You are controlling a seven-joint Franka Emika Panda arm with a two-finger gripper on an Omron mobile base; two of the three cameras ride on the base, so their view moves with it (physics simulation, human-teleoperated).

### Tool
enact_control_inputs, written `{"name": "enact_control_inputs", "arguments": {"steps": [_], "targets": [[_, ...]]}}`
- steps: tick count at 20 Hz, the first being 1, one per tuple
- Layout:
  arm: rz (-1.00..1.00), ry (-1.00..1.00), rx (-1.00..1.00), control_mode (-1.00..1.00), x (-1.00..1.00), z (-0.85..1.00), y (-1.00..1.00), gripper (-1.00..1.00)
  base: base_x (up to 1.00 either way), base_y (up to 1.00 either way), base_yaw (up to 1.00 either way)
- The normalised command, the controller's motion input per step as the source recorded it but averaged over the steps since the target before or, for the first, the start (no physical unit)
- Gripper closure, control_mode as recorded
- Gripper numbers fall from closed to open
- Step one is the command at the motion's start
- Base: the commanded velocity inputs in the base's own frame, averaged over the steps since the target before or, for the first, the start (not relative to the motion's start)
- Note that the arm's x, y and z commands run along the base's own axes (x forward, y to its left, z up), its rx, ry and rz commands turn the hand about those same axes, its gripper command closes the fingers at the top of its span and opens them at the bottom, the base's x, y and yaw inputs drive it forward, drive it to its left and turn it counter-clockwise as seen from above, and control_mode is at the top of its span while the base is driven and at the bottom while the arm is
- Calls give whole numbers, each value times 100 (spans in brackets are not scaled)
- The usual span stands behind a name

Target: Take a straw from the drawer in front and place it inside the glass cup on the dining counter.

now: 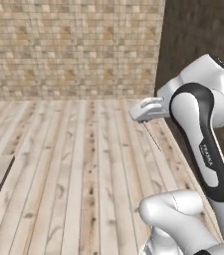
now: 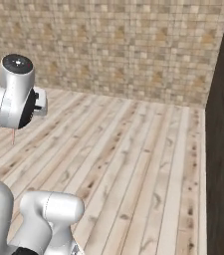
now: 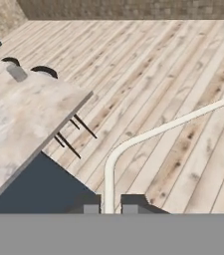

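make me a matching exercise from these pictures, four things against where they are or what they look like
Things:
1. straw
2. glass cup
3. dining counter
4. stools

Descriptions:
a. beige-grey marbled slab
b. black, at the counter's edge
c. pinched in the shut gripper
d. small and grey, standing on the counter

Pairs: 1-c, 2-d, 3-a, 4-b

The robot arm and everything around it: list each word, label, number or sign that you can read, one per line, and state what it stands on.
Small white lettering runs along the black part of the forearm link of the arm in the left base view: too blurred to read for certain.
No other words, numbers or signs appear on the tiled wall, the plank floor or the dining counter.
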Motion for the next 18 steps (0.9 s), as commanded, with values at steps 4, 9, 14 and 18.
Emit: {"name": "enact_control_inputs", "arguments": {"steps": [4, 9, 14, 18], "targets": [[0, 0, 0, 100, 0, 0, 0, 100, 100, -15, 29], [0, 0, 0, 100, 0, 0, 0, 100, 100, -14, 43], [0, 0, 0, 100, 0, 0, 0, 100, 100, -19, 58], [0, 0, 0, 100, 0, 0, 0, 100, 100, -23, 63]]}}
